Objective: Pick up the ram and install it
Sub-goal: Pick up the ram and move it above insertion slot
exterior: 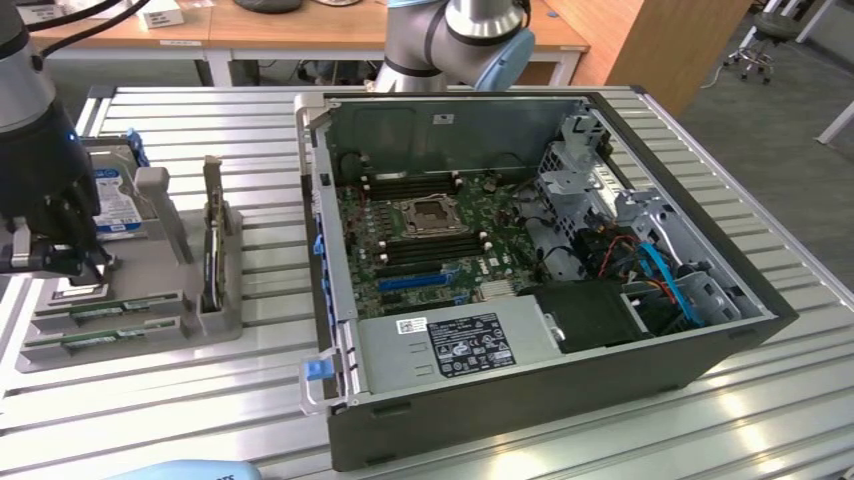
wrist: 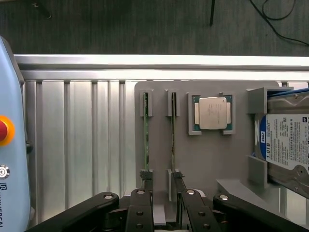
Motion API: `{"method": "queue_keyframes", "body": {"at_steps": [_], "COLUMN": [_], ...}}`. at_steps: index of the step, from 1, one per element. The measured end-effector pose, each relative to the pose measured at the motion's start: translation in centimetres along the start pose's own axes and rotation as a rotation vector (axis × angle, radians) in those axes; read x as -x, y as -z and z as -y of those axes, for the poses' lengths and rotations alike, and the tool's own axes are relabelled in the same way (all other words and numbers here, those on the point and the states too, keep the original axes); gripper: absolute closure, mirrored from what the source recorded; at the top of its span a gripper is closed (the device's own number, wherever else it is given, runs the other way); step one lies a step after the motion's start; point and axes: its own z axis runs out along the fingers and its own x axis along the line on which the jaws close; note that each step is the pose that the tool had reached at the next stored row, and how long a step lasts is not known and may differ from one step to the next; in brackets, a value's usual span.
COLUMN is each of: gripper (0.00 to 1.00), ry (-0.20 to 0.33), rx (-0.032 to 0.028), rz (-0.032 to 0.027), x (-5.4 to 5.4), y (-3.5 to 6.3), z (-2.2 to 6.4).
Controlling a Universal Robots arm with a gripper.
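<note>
Wrist view: thin green ram [wrist: 173, 140], edge-up in a grey slotted holder [wrist: 207, 159], lies between the spread black fingers [wrist: 146, 178] of the tool [wrist: 161, 176]; ahead and aside, a square silver processor [wrist: 212, 113] and a blue-labelled "1.0TB" drive [wrist: 282, 145]; ribbed metal surface [wrist: 72, 145].

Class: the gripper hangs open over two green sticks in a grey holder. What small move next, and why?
Probably nudge the gripper sideways toward the processor. The ram stands between the open jaws but near one, while the other jaw lines up with the second stick; descending now might strike it.
</note>
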Motion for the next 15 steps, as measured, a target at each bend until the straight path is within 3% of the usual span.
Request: {"method": "queue_keyframes", "body": {"at_steps": [5,15], "gripper": [0.71,0.71], "ry": [0.000,0.000], "rx": [0.0000,0.0000], "rz": [-0.0001,0.0000], "x": [-0.01,-0.70], "y": [-0.74,-0.80], "z": [0.04,0.02]}}
